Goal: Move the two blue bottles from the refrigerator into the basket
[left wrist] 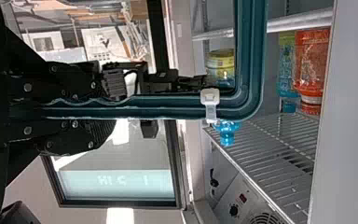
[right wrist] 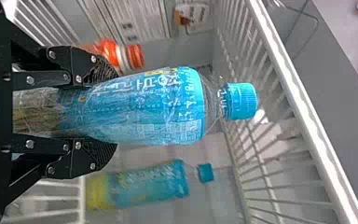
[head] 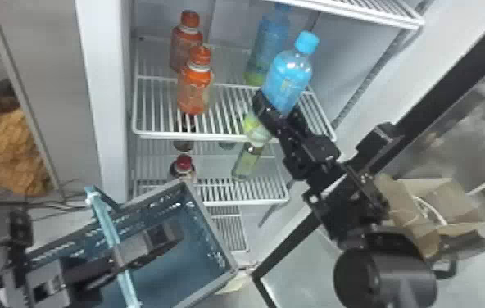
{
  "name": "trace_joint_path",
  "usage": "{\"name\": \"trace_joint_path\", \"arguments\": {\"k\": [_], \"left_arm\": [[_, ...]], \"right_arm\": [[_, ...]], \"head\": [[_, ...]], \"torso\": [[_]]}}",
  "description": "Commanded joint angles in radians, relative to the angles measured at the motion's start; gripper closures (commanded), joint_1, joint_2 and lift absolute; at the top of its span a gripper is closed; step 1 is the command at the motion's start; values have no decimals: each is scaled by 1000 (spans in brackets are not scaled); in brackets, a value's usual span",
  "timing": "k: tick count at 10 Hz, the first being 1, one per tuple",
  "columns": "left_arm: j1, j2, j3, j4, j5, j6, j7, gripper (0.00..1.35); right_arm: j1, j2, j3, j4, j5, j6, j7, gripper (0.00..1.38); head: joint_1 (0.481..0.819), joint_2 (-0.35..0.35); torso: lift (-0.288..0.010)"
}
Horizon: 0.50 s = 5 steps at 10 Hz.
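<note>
In the head view my right gripper (head: 278,109) is closed around the front blue bottle (head: 288,80), which leans with its cap up and to the right, at the shelf's front. In the right wrist view my gripper (right wrist: 107,109) has a finger on each side of that bottle (right wrist: 144,107). The other blue bottle (head: 272,41) stands further back on the shelf. My left gripper (head: 147,245) is at the basket (head: 211,293), lower left; in the left wrist view the gripper (left wrist: 91,109) grips the teal basket handle.
Two orange bottles (head: 194,88) stand on the left of the same wire shelf (head: 221,133). Lower shelves hold a red-capped bottle (head: 184,164) and a greenish one (head: 245,161). An open cardboard box (head: 438,196) is at the right, beyond my right arm.
</note>
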Motion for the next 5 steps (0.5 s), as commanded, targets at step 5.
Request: {"name": "trace_joint_path", "arguments": {"k": [5], "left_arm": [[-3, -2, -11, 2, 6, 2, 9, 1202]], "right_arm": [[117, 1, 79, -101, -94, 170, 61, 1273]], "head": [[695, -275]], "torso": [[-10]]}}
